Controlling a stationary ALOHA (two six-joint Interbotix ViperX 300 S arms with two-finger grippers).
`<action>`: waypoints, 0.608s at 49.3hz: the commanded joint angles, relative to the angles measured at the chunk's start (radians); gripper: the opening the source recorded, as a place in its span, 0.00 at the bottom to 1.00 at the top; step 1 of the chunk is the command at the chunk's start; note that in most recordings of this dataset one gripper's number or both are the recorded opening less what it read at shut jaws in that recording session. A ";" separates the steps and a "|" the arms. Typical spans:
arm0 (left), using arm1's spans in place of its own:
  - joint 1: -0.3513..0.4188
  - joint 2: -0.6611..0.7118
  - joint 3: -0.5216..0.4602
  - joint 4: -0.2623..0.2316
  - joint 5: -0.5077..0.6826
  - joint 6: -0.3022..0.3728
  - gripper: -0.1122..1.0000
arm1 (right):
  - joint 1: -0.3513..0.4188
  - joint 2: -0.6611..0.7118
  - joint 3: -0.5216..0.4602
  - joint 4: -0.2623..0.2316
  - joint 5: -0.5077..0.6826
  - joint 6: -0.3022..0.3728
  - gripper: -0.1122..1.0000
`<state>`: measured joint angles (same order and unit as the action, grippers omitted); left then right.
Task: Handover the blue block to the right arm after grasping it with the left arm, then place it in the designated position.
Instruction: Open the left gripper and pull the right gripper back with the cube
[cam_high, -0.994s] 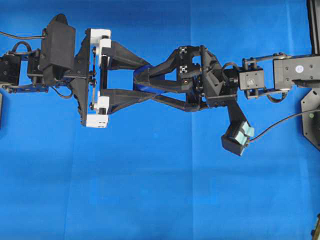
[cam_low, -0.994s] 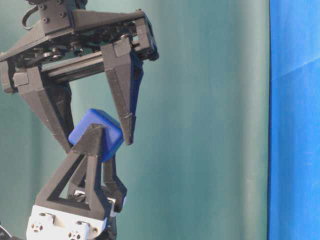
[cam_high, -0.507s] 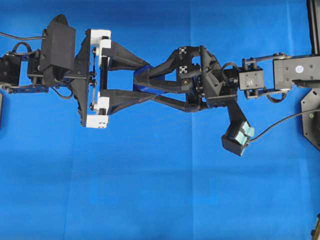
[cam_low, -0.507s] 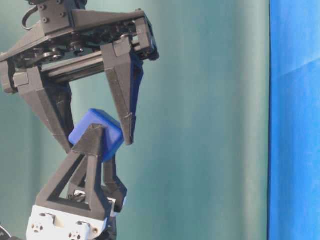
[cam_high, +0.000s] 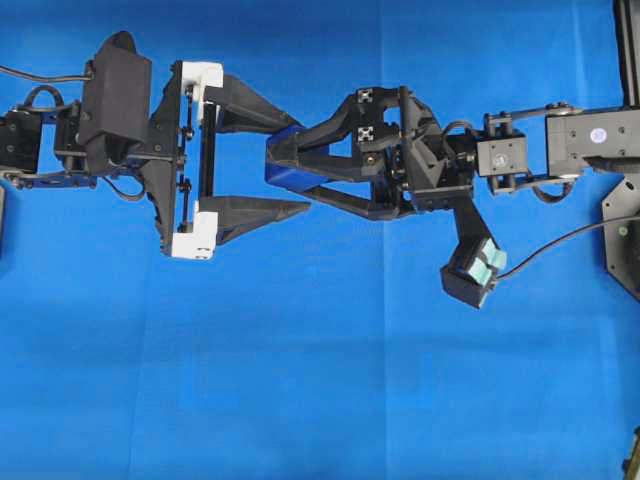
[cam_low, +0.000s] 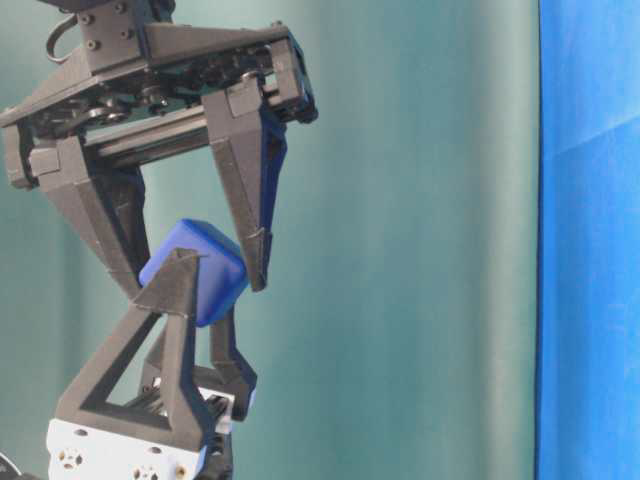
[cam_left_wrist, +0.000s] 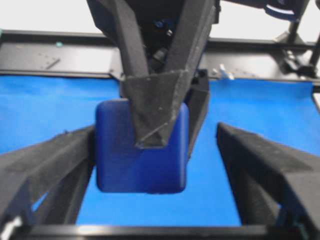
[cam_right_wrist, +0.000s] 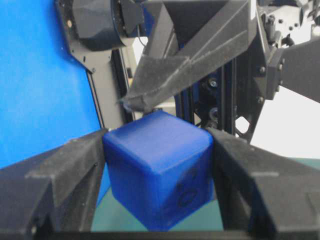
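The blue block (cam_high: 277, 168) hangs in the air above the cloth, between the two grippers that meet tip to tip. My right gripper (cam_high: 272, 166), all black, is shut on the blue block (cam_right_wrist: 157, 170), one finger pressed on each side. In the table-level view it holds the block (cam_low: 195, 272) from above. My left gripper (cam_high: 304, 168), with white brackets, is open. In the left wrist view its left finger (cam_left_wrist: 55, 160) lies beside the block (cam_left_wrist: 140, 165) and its right finger (cam_left_wrist: 265, 170) stands well apart. The designated position is out of view.
Bright blue cloth (cam_high: 300, 380) covers the table under both arms. A teal backdrop (cam_low: 420, 250) stands behind the grippers in the table-level view. The right wrist camera (cam_high: 472, 275) hangs below the right arm. Black fixtures (cam_high: 625, 240) sit at the right edge.
The left gripper's fingers have spread wide off the blue block. The right gripper keeps its hold, and both arms have hardly moved.
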<state>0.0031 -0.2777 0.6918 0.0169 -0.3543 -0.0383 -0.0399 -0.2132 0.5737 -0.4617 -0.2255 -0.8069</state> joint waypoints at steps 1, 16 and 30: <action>-0.002 -0.020 -0.011 0.003 -0.006 -0.002 0.94 | 0.002 -0.014 -0.028 0.005 -0.003 0.002 0.59; 0.000 -0.021 -0.011 0.002 -0.006 0.000 0.94 | 0.005 -0.029 -0.015 0.006 -0.005 0.005 0.59; 0.003 -0.051 0.014 0.002 -0.006 0.000 0.94 | 0.005 -0.123 0.063 0.006 -0.003 0.009 0.59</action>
<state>0.0031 -0.2976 0.7102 0.0184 -0.3528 -0.0399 -0.0383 -0.2915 0.6305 -0.4587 -0.2255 -0.8007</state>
